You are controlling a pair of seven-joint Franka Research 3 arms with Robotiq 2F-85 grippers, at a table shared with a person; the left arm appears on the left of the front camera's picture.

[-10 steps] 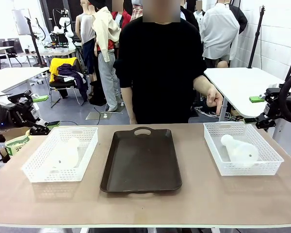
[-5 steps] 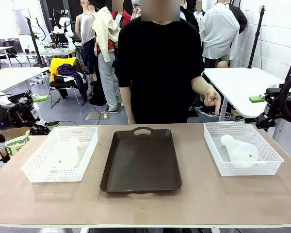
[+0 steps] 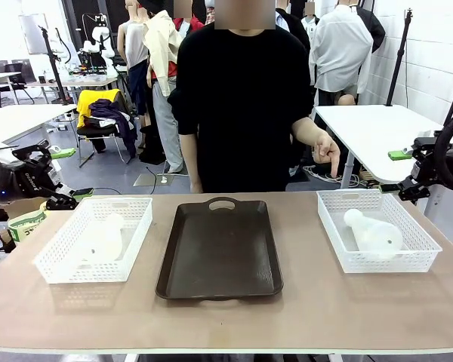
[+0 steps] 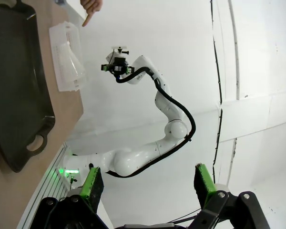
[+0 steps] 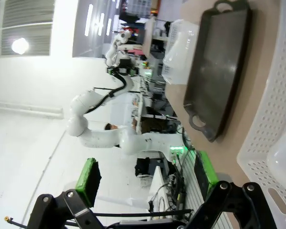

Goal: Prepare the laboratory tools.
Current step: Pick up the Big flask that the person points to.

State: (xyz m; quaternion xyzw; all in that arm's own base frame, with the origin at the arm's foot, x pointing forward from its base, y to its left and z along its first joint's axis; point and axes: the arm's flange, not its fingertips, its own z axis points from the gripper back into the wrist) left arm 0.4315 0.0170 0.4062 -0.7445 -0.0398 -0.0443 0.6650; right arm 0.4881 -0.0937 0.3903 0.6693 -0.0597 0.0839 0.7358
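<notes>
The left fingers (image 4: 148, 181) stand spread wide with nothing between their green pads and touch nothing; in the front view the left fingers (image 3: 69, 173) hang off the counter's (image 3: 325, 309) left end, beyond the far corner of the left basket (image 3: 90, 273), pointing sideways toward the middle; pale print on their black body is too small to read. The right fingers (image 5: 147, 177) are likewise spread and bare; seen from the front, the right fingers (image 3: 404, 172) hover off the counter's right end, near the far corner of the right basket (image 3: 385, 262), also turned sideways. The left wrist view shows the right arm (image 4: 157, 105) bent at the elbow, wrist raised; the right wrist view shows the left arm (image 5: 95, 124) in a matching bend.

One flask (image 3: 102, 240) lies on its side in the left basket, neck toward the far side; the other flask (image 3: 374, 232) lies on its side in the right basket, neck toward the far left; the dark tray (image 3: 220, 249) sits between the baskets, handle cut-out at its far edge. The person stands at the far side; one hand (image 3: 326, 151) hangs with the index finger pointing down, above the right basket's far rim and not touching it.
</notes>
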